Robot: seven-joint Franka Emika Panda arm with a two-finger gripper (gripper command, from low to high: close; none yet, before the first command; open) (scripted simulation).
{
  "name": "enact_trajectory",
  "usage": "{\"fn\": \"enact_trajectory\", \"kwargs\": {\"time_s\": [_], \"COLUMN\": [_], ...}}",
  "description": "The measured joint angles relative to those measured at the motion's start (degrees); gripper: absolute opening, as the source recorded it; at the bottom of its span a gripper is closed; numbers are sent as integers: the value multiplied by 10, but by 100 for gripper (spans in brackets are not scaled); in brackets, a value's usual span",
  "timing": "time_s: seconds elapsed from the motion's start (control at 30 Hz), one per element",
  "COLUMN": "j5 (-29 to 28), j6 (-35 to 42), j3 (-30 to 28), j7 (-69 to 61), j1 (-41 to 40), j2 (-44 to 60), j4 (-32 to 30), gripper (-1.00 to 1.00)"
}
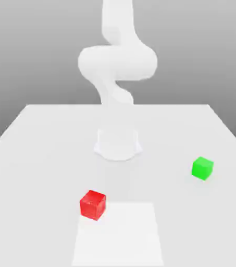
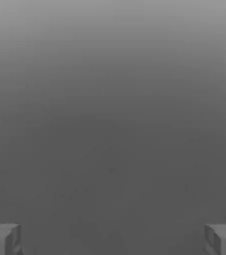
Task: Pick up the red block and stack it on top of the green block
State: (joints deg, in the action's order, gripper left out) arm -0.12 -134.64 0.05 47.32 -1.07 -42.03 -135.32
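Spreading 2 fingers wide, the gripper (image 2: 113, 240) apart from 1 red block (image 1: 93, 205) and 1 green block (image 1: 202, 168).

In the exterior view, a pale grey tabletop (image 1: 41, 156) spread across the lower part of the frame, its straight far edge lying a little above mid-height and its sides slanting outward toward the bottom corners. A brighter white patch (image 1: 121, 240) lay on it at bottom centre. Behind, a plain grey backdrop (image 1: 26, 52) was lighter at the top and darkened toward the table's far edge. In the hand view, a smooth grey background ran from lighter at the top to dark below.
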Motion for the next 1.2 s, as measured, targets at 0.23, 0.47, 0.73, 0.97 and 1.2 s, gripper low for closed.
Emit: {"fn": "enact_trajectory", "kwargs": {"time_s": [0.23,0.47,0.73,0.97,1.2], "j5": [-3,-6,7,9,3], "j6": [-95,-196,-355,-403,-342], "j3": [0,-5,-10,-5,-4], "j7": [49,101,125,124,128], "j1": [-35,-69,-86,-91,-93], "j2": [129,268,474,529,459], "j4": [-115,-236,-294,-286,-296], "gripper": [0,0,0,-100,-100]}}
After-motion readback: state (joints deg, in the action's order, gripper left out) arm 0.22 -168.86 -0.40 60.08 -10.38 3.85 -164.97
